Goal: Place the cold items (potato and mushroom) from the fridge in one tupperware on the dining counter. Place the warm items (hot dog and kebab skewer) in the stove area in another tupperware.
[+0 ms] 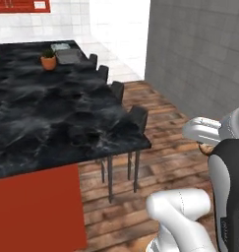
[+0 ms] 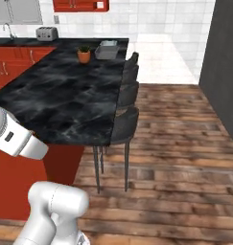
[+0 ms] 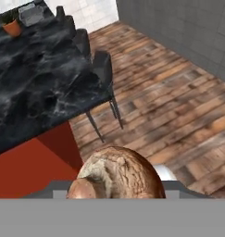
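Observation:
A brown, mottled, rounded mushroom (image 3: 117,173) sits at the bottom of the hand view, held up close in my gripper (image 1: 204,145), which is shut on it; the mushroom hides the fingertips. A sliver of its brown edge (image 1: 206,149) peeks out under the white hand at the right of the left base view, above the wooden floor and well off the counter's near corner. Two grey tupperware containers (image 1: 68,56) (image 2: 107,50) (image 3: 31,15) rest at the far end of the black marble dining counter (image 1: 47,118) (image 2: 65,100).
A small plant in an orange pot (image 1: 48,61) (image 2: 84,55) stands beside the containers. Several dark stools (image 1: 135,120) (image 2: 125,122) line the counter's right side. A grey wall (image 1: 199,54) bounds the wooden floor (image 2: 175,143) on the right. A toaster (image 2: 47,33) sits on the back counter.

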